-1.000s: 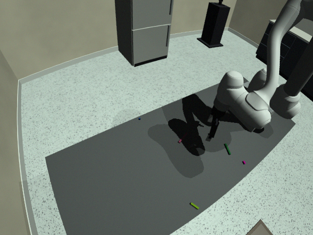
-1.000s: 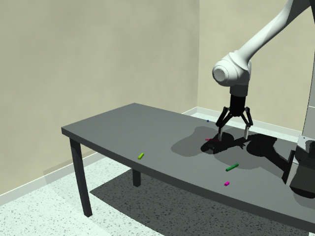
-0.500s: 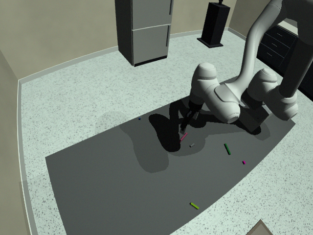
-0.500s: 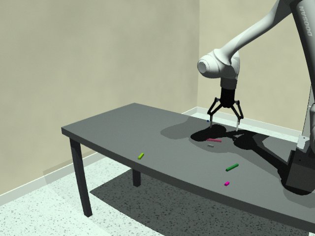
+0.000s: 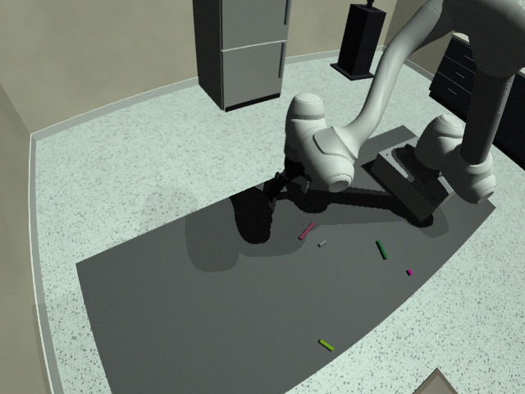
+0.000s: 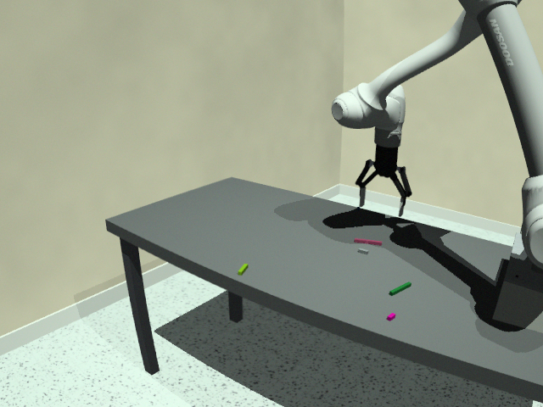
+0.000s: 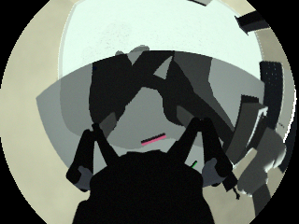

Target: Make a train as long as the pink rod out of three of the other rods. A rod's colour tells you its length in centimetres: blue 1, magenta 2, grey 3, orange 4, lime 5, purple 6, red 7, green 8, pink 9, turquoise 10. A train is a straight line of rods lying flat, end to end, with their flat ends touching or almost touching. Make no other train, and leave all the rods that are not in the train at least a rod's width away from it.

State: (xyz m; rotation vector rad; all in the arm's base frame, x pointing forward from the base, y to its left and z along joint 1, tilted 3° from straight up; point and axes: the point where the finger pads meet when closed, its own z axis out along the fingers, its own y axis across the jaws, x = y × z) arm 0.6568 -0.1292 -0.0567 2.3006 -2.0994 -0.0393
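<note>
The pink rod point(image 5: 306, 231) lies flat on the dark table, also seen in the exterior view point(image 6: 367, 241) and in the wrist view point(image 7: 153, 141). A short grey rod point(image 5: 321, 243) point(image 6: 362, 251) lies just beside it, apart from it. A green rod point(image 5: 381, 249) point(image 6: 400, 288) and a small magenta rod point(image 5: 408, 272) point(image 6: 390, 316) lie nearer the robot's base. A lime rod point(image 5: 326, 345) point(image 6: 243, 269) lies alone near the table's front edge. My gripper point(image 6: 380, 205) is open and empty, hovering above the table behind the pink rod.
The robot's base point(image 5: 413, 182) stands on the table's right end. A fridge point(image 5: 241, 51) and dark cabinets stand on the floor beyond the table.
</note>
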